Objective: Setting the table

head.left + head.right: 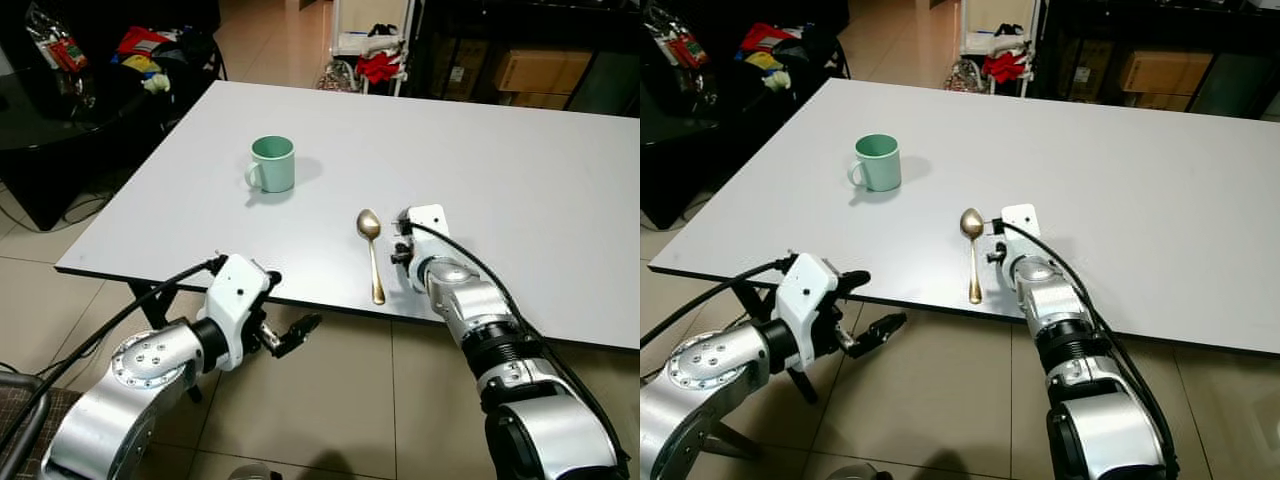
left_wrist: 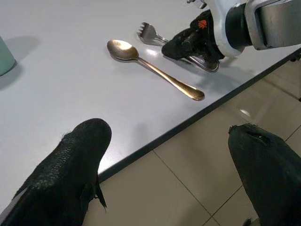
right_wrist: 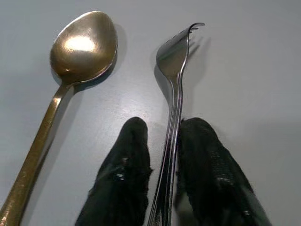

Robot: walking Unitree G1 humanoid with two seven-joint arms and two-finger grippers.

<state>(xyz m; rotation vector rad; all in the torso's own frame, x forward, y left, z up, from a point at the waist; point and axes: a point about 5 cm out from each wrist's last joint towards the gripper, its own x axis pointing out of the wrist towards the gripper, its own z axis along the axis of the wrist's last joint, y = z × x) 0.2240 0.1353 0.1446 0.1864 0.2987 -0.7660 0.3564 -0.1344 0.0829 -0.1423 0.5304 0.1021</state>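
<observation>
Right gripper (image 3: 162, 155) pinched on the fork (image 3: 175, 80), low at the table's (image 1: 540, 160) near edge. Fork handle runs back between my fingers, tines pointing away, parallel to the gold spoon (image 1: 371, 252) lying just beside it on the left. Left gripper (image 2: 164, 165) spread wide, idle below the table edge. Green mug (image 1: 272, 164) farther in, left.

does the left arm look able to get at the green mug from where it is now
Probably yes. The left pincer is open and hangs below the table edge; lifted over it, nothing lies between it and the green mug.
</observation>
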